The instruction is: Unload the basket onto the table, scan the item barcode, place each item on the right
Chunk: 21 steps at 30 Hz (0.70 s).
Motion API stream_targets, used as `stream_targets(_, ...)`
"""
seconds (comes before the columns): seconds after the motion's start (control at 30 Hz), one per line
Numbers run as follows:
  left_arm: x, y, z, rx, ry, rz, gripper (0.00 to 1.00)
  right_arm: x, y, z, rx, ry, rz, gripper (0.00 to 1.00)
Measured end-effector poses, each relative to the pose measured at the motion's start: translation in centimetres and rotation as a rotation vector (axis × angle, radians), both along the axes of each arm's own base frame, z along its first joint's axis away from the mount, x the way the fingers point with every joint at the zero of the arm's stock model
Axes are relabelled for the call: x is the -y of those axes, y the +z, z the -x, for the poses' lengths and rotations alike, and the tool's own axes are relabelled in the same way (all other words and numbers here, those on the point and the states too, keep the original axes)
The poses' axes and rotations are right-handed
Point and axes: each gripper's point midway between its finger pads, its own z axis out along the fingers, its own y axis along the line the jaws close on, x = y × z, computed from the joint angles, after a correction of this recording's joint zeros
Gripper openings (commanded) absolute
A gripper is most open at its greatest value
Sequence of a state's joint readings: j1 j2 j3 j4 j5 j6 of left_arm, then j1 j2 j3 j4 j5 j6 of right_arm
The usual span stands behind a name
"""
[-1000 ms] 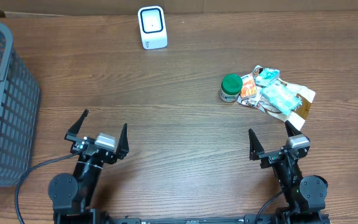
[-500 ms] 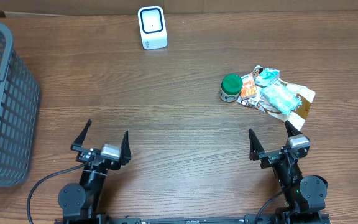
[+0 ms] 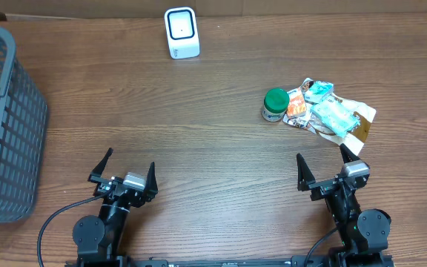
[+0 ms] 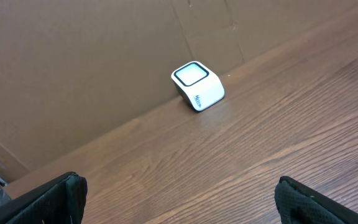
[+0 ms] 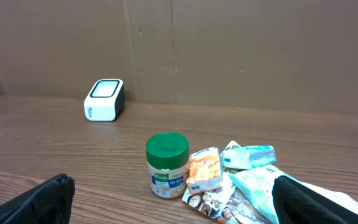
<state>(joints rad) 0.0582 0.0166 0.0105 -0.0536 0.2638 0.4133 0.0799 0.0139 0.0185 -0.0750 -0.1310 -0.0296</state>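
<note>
Scanner (image 3: 181, 33) at far edge; green-lidded jar (image 3: 275, 104) just beside packet pile (image 3: 332, 116); left tool (image 3: 130, 159), right tool (image 3: 321, 152) spread wide.

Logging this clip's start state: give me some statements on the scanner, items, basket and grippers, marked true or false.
The white box-shaped barcode scanner stands at the far edge of the wooden table. True.
The green-lidded jar lies inside the grey plastic basket. False: it stands beside the pile of snack packets.
The left gripper and the right gripper are both open and empty. True.
The basket sits at the table's right side. False: it is at the left.
</note>
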Motion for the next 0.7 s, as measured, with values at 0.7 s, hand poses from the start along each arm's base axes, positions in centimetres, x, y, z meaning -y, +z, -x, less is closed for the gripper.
stream_targets(0.7, -0.06, -0.02, -0.01, -0.004, 0.004, 0.018, 0.99, 0.00, 0.00, 0.00, 0.000, 0.000, 0.000, 1.00)
